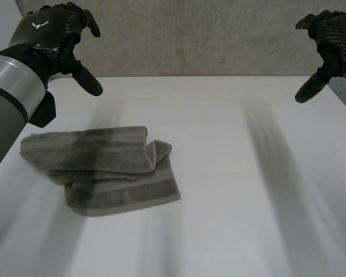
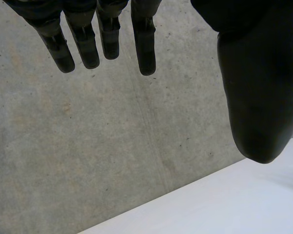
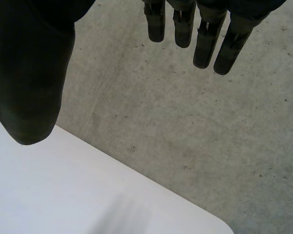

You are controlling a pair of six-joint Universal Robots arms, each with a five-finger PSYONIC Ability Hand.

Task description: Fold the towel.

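Note:
A grey-green towel (image 1: 104, 170) with darker stripes lies crumpled and partly folded over itself on the white table (image 1: 230, 190), left of the middle. My left hand (image 1: 57, 34) hangs high above the table's far left, well clear of the towel, its fingers (image 2: 105, 41) straight and apart from the thumb (image 2: 256, 97), holding nothing. High at the far right hovers my right hand (image 1: 334, 40), far from the towel, with straight fingers (image 3: 205, 39) spread from the thumb (image 3: 29, 83) and empty.
A grey concrete wall (image 1: 202, 40) stands behind the table's far edge. Both wrist views look at that wall (image 2: 112, 146) and at a corner of the table (image 3: 63, 195). The towel is the one object on the table.

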